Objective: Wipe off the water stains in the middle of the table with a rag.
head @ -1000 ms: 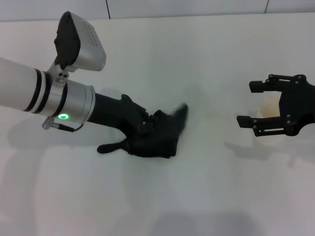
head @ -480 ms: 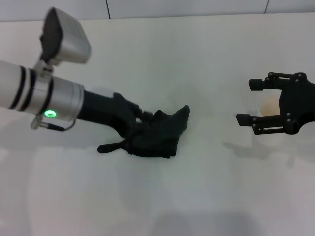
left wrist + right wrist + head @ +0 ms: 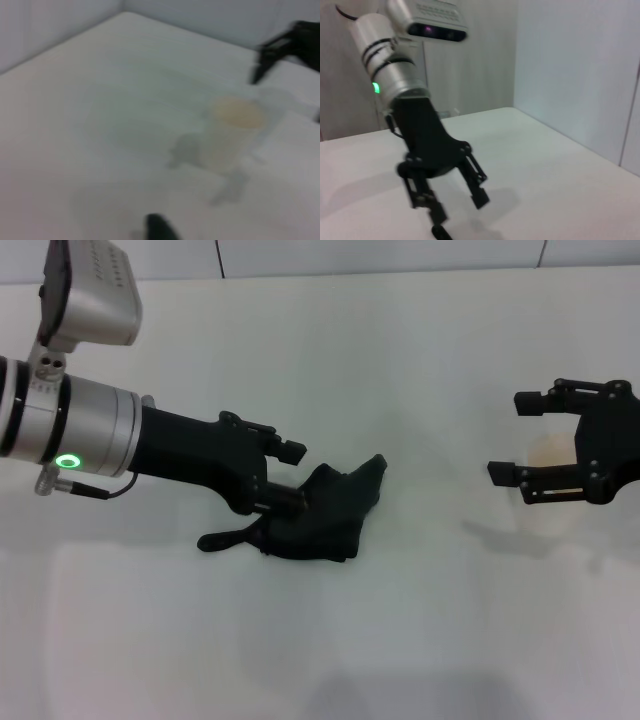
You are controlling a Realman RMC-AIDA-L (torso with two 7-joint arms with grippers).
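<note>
The rag [image 3: 325, 515], a dark crumpled cloth with a thin tail toward the left, lies on the white table [image 3: 400, 640] near its middle. My left gripper [image 3: 297, 475] is open and empty, just above the rag's left part, with one finger close over the cloth. In the right wrist view the left gripper [image 3: 460, 206] also shows open. My right gripper [image 3: 508, 436] is open and empty at the right, hovering by a translucent cup [image 3: 548, 454]. No orange-amber water stain shows; the rag may cover it.
The translucent white cup [image 3: 234, 131] with a pale amber tint stands on the table under my right gripper [image 3: 287, 45]. A wall runs along the table's far edge [image 3: 300, 270].
My left gripper has let go of the rag, opened, and drawn back to the left and up. The rag stays in place. My right gripper has shifted slightly right.
</note>
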